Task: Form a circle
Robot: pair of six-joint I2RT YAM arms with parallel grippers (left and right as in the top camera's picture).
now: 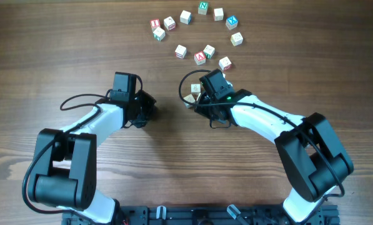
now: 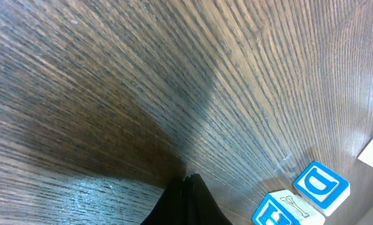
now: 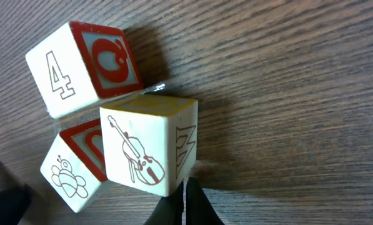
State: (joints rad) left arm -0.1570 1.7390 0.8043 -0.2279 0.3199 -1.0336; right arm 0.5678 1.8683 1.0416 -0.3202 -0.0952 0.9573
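**Both grippers clenched, nothing held, and no ring yet**

Your small pale wooden alphabet cubes (image 1: 218,13) make a rough arc at 12 o'clock on the dark wood-grain table (image 1: 61,50), with a few strays inside it. Your right gripper (image 3: 186,197) is closed on nothing, its tip just beside the violin-picture cube (image 3: 150,147). That one's crowded by the red-letter cube (image 3: 86,65) at 11 o'clock and the bee cube (image 3: 74,172) at 9. Nudge from here and you'll probably shove all three as one clump, or the cube spins off that narrow tip. Your left gripper (image 2: 187,187) is closed too, with no cube near it.
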